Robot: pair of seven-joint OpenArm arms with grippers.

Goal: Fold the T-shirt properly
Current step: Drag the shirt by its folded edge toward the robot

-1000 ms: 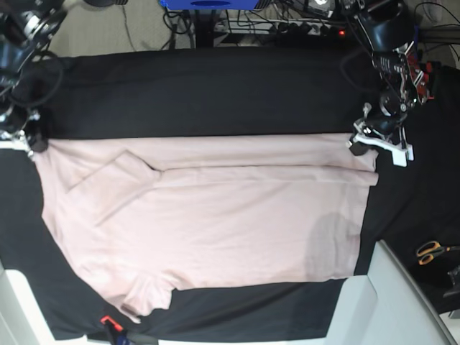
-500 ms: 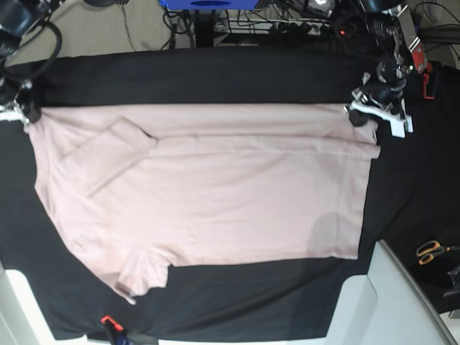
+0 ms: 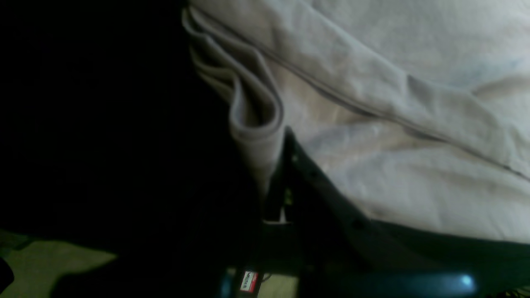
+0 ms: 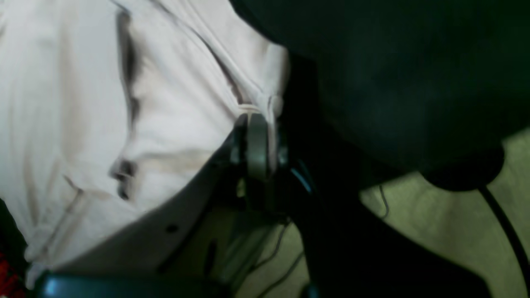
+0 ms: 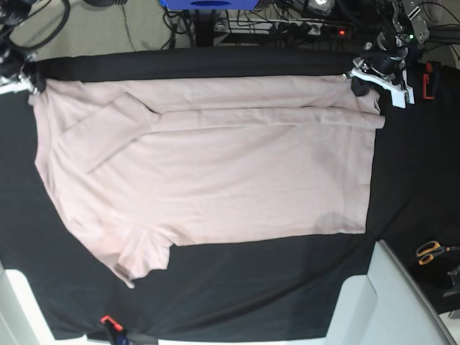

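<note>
Left gripper [image 5: 365, 77] and right gripper [image 5: 27, 77] each clamped on a far corner of the T-shirt [image 5: 215, 165].
Shirt lies with its far edge raised, stretched between them across the black surface [image 5: 215, 309], one long edge turned over. Judged step: dragging the shirt toward the far edge to flatten it; next calls for letting go of both corners there. Little cloth-free surface behind the grippers, plenty on the near side; scissors [image 5: 431, 251] well apart.
</note>
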